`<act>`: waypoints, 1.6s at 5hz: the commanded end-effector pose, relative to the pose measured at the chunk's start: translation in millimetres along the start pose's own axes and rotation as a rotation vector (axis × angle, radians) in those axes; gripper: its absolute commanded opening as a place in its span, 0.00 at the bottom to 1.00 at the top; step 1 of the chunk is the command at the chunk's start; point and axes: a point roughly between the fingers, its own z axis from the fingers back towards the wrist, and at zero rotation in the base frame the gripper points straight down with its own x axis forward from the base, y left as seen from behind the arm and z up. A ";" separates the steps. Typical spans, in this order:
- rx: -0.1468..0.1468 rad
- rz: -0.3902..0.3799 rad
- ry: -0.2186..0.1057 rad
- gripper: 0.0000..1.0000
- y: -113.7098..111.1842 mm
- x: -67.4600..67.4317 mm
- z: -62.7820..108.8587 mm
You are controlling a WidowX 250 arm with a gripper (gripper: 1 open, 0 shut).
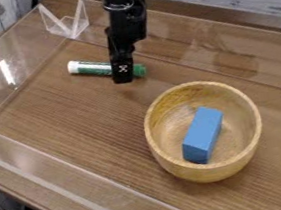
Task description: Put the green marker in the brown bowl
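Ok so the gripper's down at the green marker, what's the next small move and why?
Probably close the gripper on the green marker. It sits low over the marker's right end with jaws open, and the marker lies flat on the table, outside the brown bowl, which holds only a blue block.

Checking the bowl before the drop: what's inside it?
A blue block lies inside the bowl, angled across the bottom. Whatever is under the block is hidden.
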 end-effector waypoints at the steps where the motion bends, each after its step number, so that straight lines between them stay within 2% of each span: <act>1: 0.039 0.004 -0.019 1.00 6.3 1.4 8.5; 2: 0.045 -0.001 -0.025 1.00 6.4 3.7 7.0; 3: 0.046 -0.003 -0.031 0.00 6.5 4.7 6.7; 8: 0.072 -0.007 -0.056 0.00 4.3 6.9 30.8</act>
